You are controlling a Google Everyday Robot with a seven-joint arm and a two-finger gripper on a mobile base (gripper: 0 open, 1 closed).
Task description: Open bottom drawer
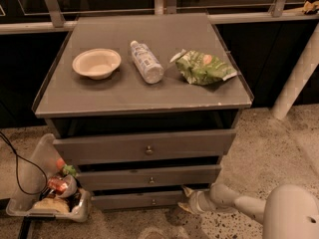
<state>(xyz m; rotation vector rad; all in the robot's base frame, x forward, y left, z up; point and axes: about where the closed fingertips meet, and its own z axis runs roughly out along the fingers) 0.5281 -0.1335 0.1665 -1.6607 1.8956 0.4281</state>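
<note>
The bottom drawer (134, 200) is the lowest and narrowest of three grey drawer fronts in the cabinet, with a tiny round knob (153, 201) at its centre. It stands out a little from the cabinet body, like the two above it. My gripper (188, 202) is low near the floor at the drawer's right end, reaching in from the right on a pale arm (249, 205). Its tip touches or sits just at the right edge of the drawer front.
On the cabinet top (124, 91) lie a beige bowl (96, 62), a plastic bottle on its side (146, 61) and a green snack bag (202, 67). A clear bin of litter (47, 193) stands on the floor at the left, with a black cable (15, 158). A white pole (296, 78) stands at right.
</note>
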